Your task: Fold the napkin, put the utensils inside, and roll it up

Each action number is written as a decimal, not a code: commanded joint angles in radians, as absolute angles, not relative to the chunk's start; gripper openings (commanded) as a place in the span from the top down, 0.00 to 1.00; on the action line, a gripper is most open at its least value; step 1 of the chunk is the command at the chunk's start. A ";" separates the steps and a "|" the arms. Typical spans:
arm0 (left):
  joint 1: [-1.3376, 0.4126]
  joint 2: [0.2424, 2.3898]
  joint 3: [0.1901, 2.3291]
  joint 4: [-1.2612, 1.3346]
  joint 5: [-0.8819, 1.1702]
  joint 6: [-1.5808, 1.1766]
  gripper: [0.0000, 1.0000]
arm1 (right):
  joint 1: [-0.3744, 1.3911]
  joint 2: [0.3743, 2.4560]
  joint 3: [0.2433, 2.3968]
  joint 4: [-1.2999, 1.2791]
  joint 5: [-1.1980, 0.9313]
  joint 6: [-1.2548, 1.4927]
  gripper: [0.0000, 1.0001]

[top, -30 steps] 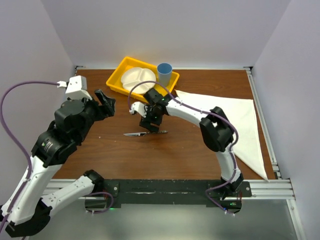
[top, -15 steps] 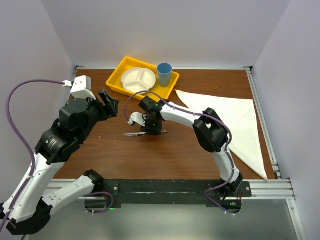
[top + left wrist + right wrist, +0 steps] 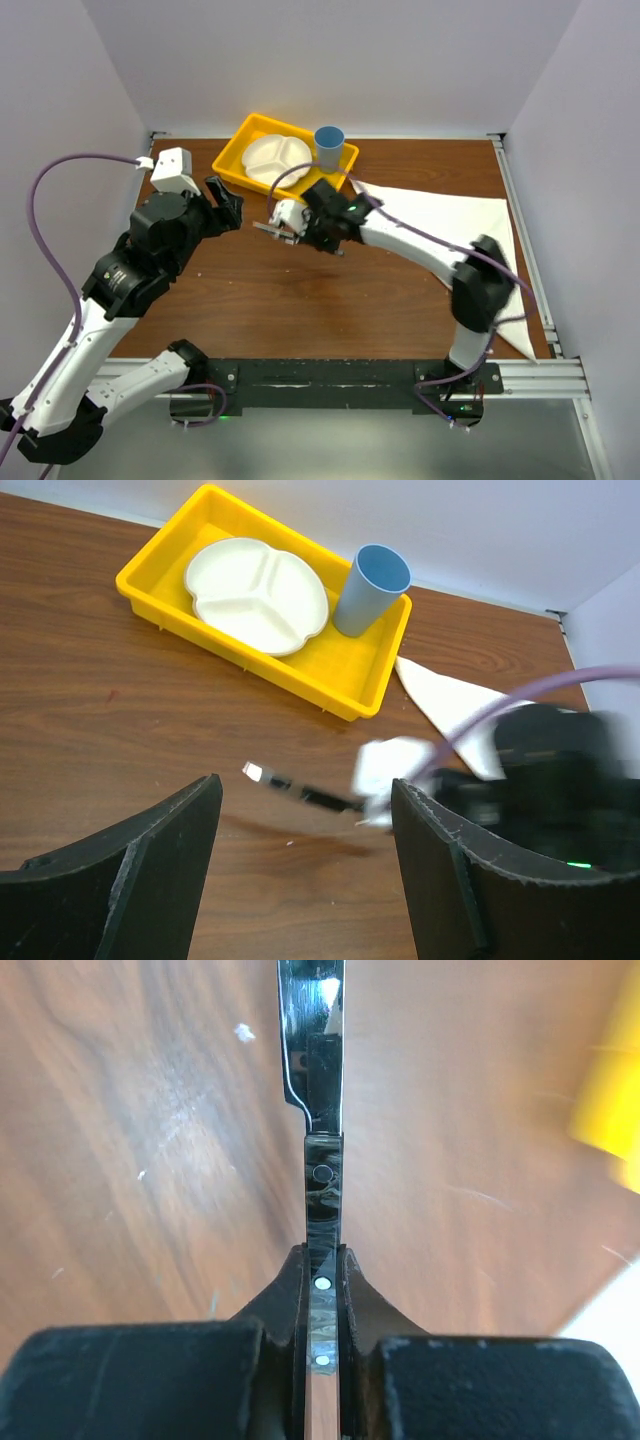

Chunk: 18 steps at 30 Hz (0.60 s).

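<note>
Here the table knife [image 3: 322,1175] is clamped by its dark, riveted handle between the closed jaws of the right gripper [image 3: 322,1260]. Its silver blade sticks out past the fingertips. From above, the knife is left of centre over the brown wooden table [image 3: 250,300] with its blade pointing left. The left wrist view shows the knife's shadow on the wood beneath it.

The white napkin [image 3: 470,240] lies flat on the right side of the table, folded into a triangle and well apart from the knife. The right arm reaches across its left part.

Beyond the knife, at the far edge, a yellow tray [image 3: 232,162] holds a white divided plate [image 3: 275,158] and an upright blue cup [image 3: 328,148]. The left gripper [image 3: 230,205] hovers left of the knife, jaws wide and holding nothing. A purple cable [image 3: 60,170] loops off the left arm.
</note>
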<state>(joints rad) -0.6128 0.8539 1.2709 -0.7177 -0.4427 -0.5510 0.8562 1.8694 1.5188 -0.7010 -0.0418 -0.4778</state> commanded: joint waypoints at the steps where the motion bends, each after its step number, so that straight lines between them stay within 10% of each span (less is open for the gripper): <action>1: -0.612 0.873 1.243 -0.629 -0.428 -0.515 0.27 | 0.697 1.614 1.491 -0.655 -0.002 -0.385 1.00; 18: -0.611 1.011 1.138 -0.443 -0.141 -0.476 0.30 | 0.196 1.592 1.206 -0.695 0.187 -0.502 1.00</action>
